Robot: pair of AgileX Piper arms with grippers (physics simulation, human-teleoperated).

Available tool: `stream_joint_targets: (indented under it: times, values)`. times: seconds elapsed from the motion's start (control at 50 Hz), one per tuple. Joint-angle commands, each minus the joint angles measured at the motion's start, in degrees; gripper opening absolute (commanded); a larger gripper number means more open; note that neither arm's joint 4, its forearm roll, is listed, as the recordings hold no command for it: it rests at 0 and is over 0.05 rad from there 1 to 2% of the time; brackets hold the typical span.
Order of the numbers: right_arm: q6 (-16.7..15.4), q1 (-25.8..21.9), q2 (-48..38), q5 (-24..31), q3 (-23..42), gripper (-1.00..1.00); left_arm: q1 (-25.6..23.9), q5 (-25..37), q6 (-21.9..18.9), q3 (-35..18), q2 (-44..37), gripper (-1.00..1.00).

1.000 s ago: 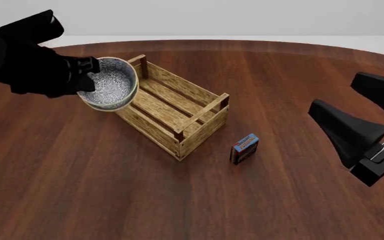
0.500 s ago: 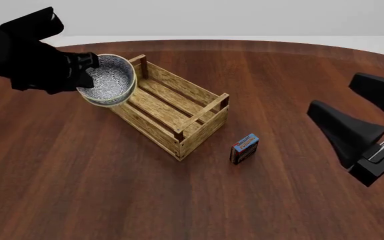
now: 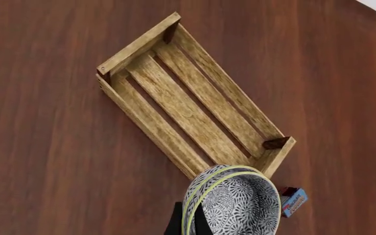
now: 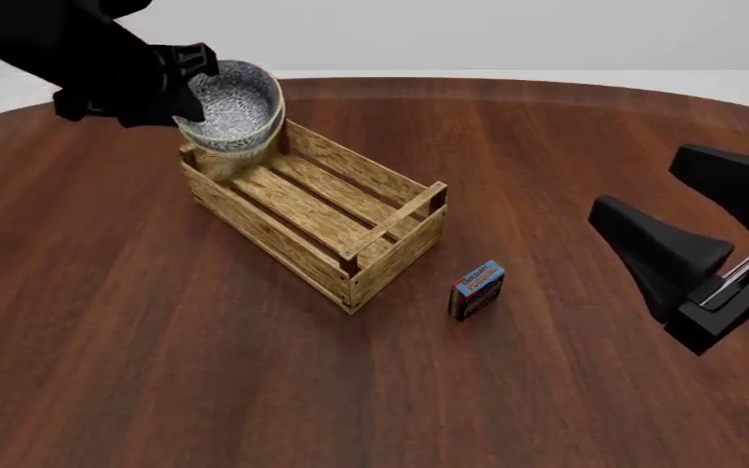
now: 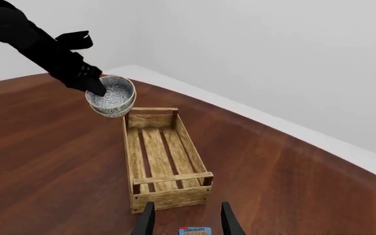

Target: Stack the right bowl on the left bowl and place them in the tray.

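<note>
Front view shows the left tool (image 4: 190, 86) clamped on the rim of two nested bowls, held in the air above the far-left end of the tray (image 4: 312, 209). In the left wrist view two yellowish rims sit one just inside the other, so the right bowl (image 3: 240, 205) rests inside the left bowl (image 3: 195, 196); the outer one shows only as a thin patterned band at the side. A dark finger (image 3: 175, 226) of the left tool presses the outer wall of the stack, and the other finger is hidden inside it. The bowls are tilted, their opening turned toward the tray's near-right end, and they do not touch the slats as far as I can tell, though the stack covers that corner of the tray from the front.

The tray lies slantwise on the brown worktop (image 4: 218, 370), its long axis running from far-left to near-right, with dark corner posts and a raised rail at each end. A small blue-and-red box (image 4: 476, 289) stands on the worktop just off the tray's near-right corner, apart from it.

The right tool (image 5: 185, 221) hangs well to the right of the tray, its two fingers spread with nothing between them, pointing toward the tray's near end and the box.
</note>
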State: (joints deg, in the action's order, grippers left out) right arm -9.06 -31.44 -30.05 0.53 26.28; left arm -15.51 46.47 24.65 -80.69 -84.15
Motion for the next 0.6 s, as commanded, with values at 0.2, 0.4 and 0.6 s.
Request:
stream_joint_targets:
  times: [0.2,0.4,0.6]
  values:
    - [0.6,1.3,-3.4,-2.6,-0.3,1.00,3.0,0.7,-4.6,-11.2,-14.3,-1.00]
    - [1.3,1.2,-3.6,-2.7,-0.4,1.00,2.2,0.8,-3.0,-17.5,-21.3,-1.00]
    - [1.6,2.2,-3.7,-2.8,-0.4,1.00,1.4,2.3,-1.3,-23.9,-26.8,-1.00]
